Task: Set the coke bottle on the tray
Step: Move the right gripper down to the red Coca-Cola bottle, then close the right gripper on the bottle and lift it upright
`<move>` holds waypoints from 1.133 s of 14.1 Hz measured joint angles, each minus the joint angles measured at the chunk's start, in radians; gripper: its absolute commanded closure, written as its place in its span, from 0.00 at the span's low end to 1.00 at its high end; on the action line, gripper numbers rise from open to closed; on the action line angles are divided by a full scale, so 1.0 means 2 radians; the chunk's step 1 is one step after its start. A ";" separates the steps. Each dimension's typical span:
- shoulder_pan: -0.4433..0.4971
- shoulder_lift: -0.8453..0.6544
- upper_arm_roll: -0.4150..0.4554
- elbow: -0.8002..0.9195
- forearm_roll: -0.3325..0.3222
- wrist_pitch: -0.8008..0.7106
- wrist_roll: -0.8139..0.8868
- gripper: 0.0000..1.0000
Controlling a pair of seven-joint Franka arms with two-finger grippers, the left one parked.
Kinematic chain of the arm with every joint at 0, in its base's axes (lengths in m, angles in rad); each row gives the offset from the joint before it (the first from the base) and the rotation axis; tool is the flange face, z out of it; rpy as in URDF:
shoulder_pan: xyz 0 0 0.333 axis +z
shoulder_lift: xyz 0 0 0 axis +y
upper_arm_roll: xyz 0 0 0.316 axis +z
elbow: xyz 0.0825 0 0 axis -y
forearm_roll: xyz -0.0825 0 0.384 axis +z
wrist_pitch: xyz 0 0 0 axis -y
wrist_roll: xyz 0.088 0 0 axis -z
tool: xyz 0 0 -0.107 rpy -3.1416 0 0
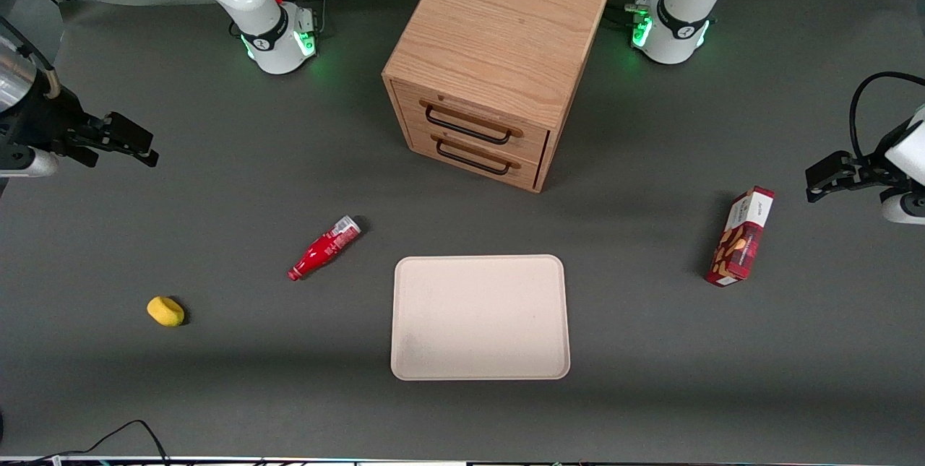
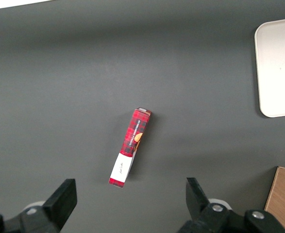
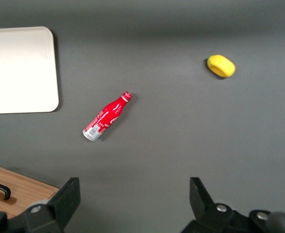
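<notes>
The coke bottle lies on its side on the grey table, red with a silver base, its cap end nearer the front camera. It also shows in the right wrist view. The cream-beige tray lies flat beside it, toward the parked arm's end, with nothing on it; its corner shows in the right wrist view. My right gripper hangs open and empty high above the table at the working arm's end, well apart from the bottle. In the right wrist view its fingers stand wide apart.
A wooden two-drawer cabinet stands farther from the front camera than the tray. A yellow lemon-like object lies toward the working arm's end. A red-and-white snack box stands toward the parked arm's end.
</notes>
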 measured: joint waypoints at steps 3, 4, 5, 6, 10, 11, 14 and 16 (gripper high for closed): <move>0.038 0.039 0.004 -0.002 0.001 0.025 0.091 0.00; 0.050 0.056 0.005 -0.004 0.001 0.034 0.131 0.00; 0.060 0.071 0.005 -0.008 0.001 0.045 0.171 0.00; 0.068 0.087 0.006 -0.017 0.001 0.060 0.214 0.00; 0.085 0.125 0.010 -0.096 0.001 0.171 0.348 0.00; 0.091 0.133 0.010 -0.115 0.001 0.197 0.378 0.00; 0.103 0.165 0.010 -0.162 0.001 0.275 0.446 0.00; 0.105 0.187 0.010 -0.192 0.001 0.326 0.465 0.00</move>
